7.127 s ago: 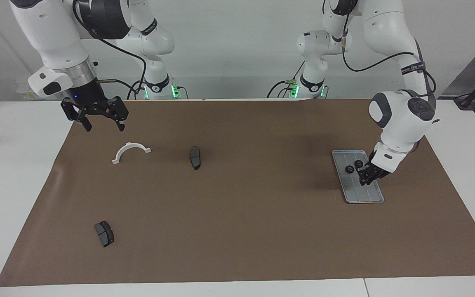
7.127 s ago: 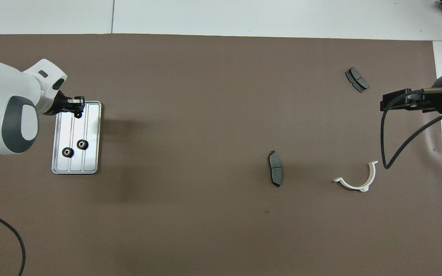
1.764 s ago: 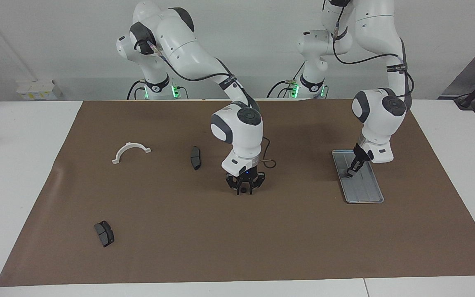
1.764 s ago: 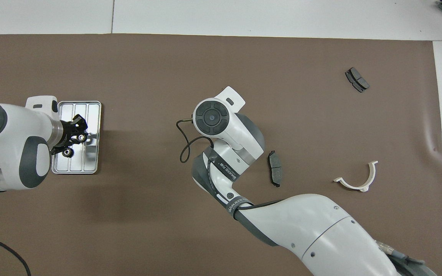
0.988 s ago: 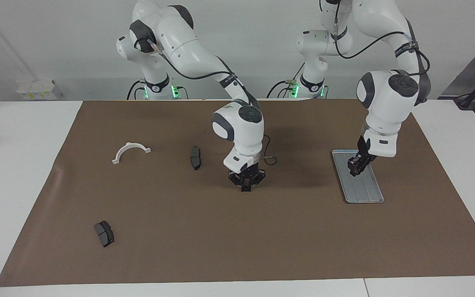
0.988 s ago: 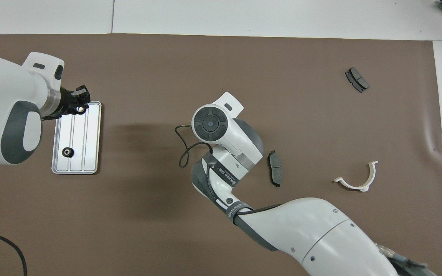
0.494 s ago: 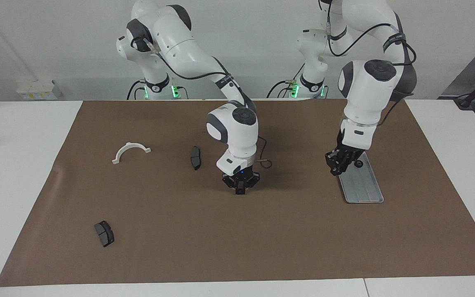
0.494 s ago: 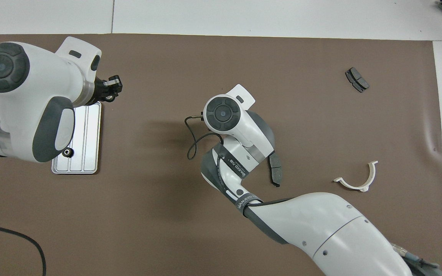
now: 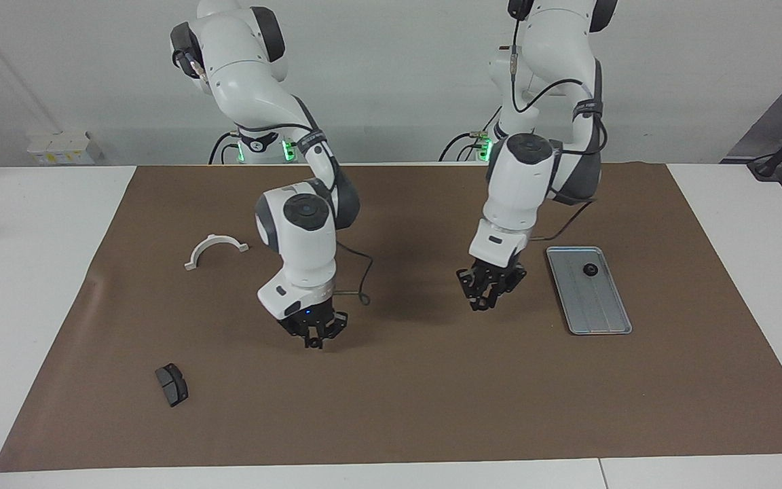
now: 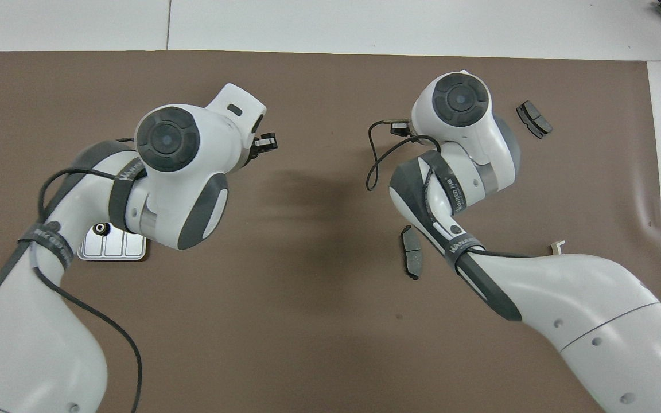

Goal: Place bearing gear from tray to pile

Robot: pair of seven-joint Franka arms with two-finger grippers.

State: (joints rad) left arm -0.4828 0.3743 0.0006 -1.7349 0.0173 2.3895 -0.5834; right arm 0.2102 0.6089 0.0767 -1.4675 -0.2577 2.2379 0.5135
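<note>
- Toward the right arm's end of the brown mat (image 9: 391, 414), I see a dark brake pad (image 9: 172, 384) lying flat, and a white half-ring bracket (image 9: 216, 248) nearer to the robots.
- My right gripper (image 9: 311, 341) hangs low over bare mat, its tips slightly apart.
- From overhead, a second brake pad (image 10: 411, 259) lies by the right arm.
- My left gripper (image 9: 485, 303) hangs over the mat near the tray (image 9: 598, 309); I cannot tell whether it is pinching anything.
- That tray lies flat toward the left arm's end, with one small black gear (image 9: 590, 269) on its end nearer to the robots.
</note>
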